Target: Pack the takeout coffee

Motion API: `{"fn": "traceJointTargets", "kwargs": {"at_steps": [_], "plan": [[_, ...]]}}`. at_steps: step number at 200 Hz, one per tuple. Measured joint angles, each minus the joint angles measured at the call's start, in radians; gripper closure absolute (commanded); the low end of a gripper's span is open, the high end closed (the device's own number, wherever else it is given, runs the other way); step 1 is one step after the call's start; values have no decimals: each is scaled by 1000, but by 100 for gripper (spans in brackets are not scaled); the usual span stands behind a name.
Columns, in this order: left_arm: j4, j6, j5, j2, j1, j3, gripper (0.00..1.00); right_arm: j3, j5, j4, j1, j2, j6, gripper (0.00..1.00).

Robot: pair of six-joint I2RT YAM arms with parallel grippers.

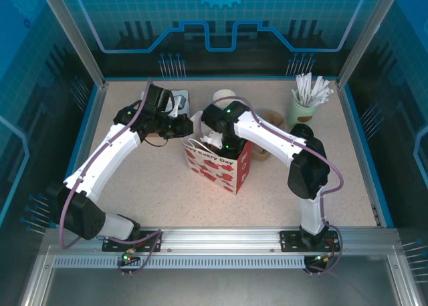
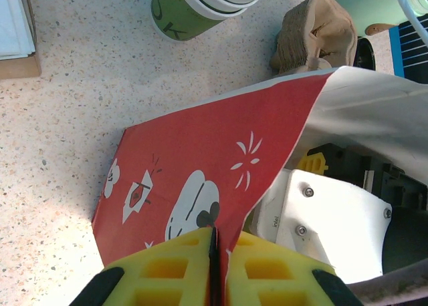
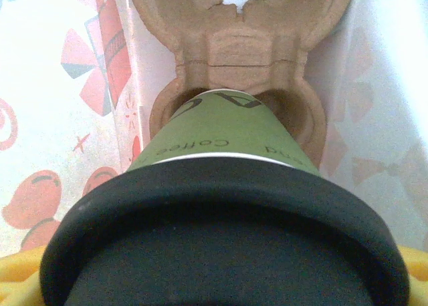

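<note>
Right wrist: coffee cup (image 3: pixel 224 135) within tool (image 3: pixel 214 276).

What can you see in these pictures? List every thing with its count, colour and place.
paper bag: one, red and white, table centre
coffee cup: one, green, black lid, inside bag in carrier
carrier: one, brown, inside bag
spare carriers: count unclear, brown, right of bag
cup stack: one, green, white rims, behind bag
pot: one, pale green, white sticks, far right
napkins: one stack, white, behind bag, left
left gripper: one, yellow, shut on bag edge
right gripper: one, yellow, inside bag, holding coffee cup
</note>
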Motion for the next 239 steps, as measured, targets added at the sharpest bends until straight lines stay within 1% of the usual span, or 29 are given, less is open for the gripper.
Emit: {"fn": "traceJointTargets", "kwargs": {"at_steps": [106, 124, 239], "plan": [[0, 0, 0, 1, 0, 0, 88, -57, -4, 41, -9, -27, -21, 23], [0, 0, 0, 1, 0, 0, 85, -61, -5, 42, -12, -29, -22, 23], [0, 0, -3, 2, 0, 1, 85, -79, -4, 42, -13, -33, -29, 23]]}}
